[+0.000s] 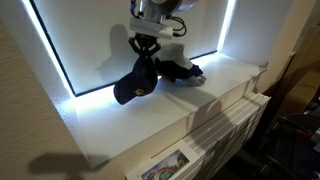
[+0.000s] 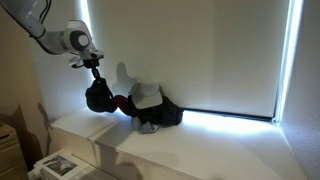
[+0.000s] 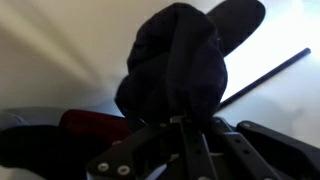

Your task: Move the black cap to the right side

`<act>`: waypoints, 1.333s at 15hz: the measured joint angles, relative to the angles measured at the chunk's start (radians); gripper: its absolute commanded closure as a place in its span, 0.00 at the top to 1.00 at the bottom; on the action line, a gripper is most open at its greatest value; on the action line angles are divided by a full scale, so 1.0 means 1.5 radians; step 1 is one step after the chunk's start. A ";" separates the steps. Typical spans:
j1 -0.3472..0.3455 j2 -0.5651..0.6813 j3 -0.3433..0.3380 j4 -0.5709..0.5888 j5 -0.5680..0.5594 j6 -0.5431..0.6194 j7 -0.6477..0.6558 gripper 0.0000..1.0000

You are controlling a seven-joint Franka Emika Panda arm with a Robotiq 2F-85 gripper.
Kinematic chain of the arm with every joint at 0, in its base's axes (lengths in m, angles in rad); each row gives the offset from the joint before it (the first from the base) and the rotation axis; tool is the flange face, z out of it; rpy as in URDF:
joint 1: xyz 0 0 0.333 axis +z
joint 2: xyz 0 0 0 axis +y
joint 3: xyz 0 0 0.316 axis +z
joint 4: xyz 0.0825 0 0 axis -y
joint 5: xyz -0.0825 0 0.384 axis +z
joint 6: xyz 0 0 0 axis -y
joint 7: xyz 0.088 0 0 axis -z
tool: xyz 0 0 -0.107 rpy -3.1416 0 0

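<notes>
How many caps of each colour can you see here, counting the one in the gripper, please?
black cap, hanging from the gripper: 1
maroon cap: 1
pale grey cap: 1
dark cap under the pale grey one: 1
Total: at least 4 caps

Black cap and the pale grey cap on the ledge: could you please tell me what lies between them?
A maroon cap lies between the black cap, which hangs from the tool, and the pale grey cap. This shows in an exterior view.
</notes>
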 measured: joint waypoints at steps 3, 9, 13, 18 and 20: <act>0.017 -0.108 -0.002 -0.067 -0.101 0.019 0.071 0.01; -0.017 -0.343 0.001 -0.258 -0.400 0.052 0.357 0.01; -0.086 -0.490 0.002 -0.395 -0.610 0.036 0.583 0.01; -0.203 -0.662 0.014 -0.559 -0.690 0.027 0.726 0.01; -0.221 -0.722 -0.044 -0.619 -0.713 0.123 0.721 0.01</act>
